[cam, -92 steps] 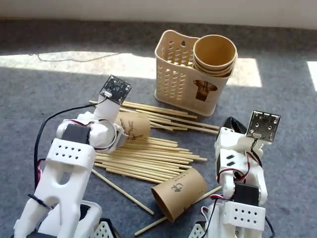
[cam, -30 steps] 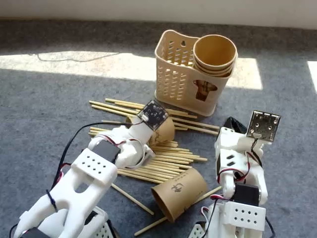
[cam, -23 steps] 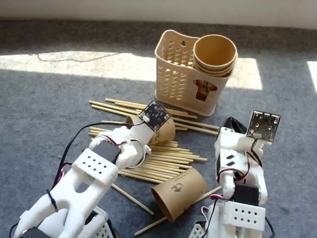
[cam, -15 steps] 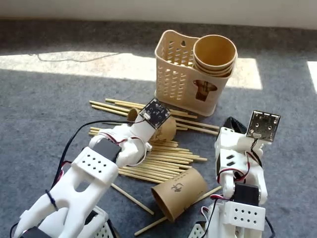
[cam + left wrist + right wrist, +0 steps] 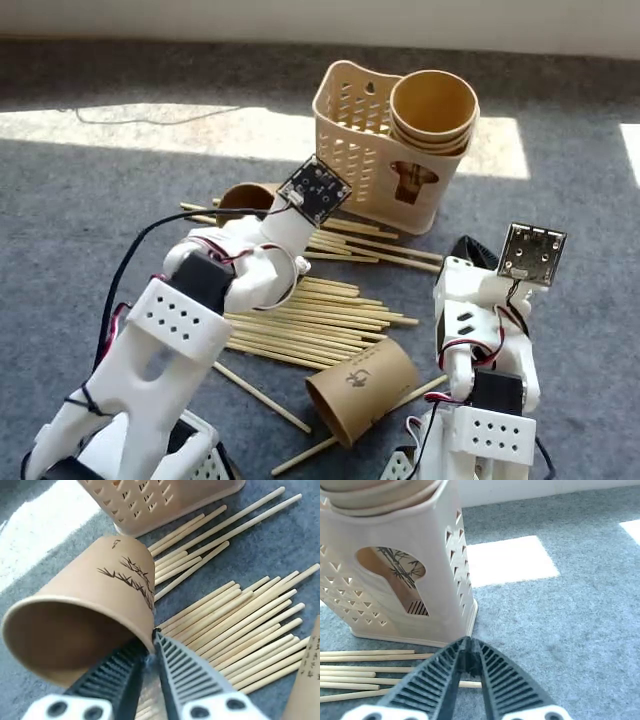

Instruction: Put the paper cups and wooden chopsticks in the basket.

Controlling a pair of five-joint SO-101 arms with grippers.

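Right now the left gripper [image 5: 152, 641] is pinched tight on a paper cup [image 5: 85, 610], w/ the rim wall caught between its fingers. The cup hangs sideways, base pointing roughly toward the basket [image 5: 352, 165]. Holding by the rim makes sense. The cup looks too wide to span across the body, and a rim hold prob. lets it be tipped upright over the opening.

The held cup sits just left of the basket, over the far-left end of the chopsticks [image 5: 315, 322] and apparently clear of the carpet [image 5: 80, 200]. The sticks lie fanned out between the arms and the basket, not yet collected. The basket's right half holds stacked cups [image 5: 433, 103], so the free room is on its left, i.e. the side nearest the held cup. A second cup [image 5: 362, 388] lies on its side by the right arm, across a couple of sticks. The right gripper [image 5: 468, 655] is closed on nothing and points at the basket's near corner, w/ its arm folded at near right.

Views differ. In the high view the left arm hides the grip, and just a bit of the cup's mouth peeks out. The left wrist view gives the pinch itself & the bamboo print. The right wrist view shows a stacked cup through the basket's keyhole cutout, plus a few sticks by its foot. The high view gives the overall layout.
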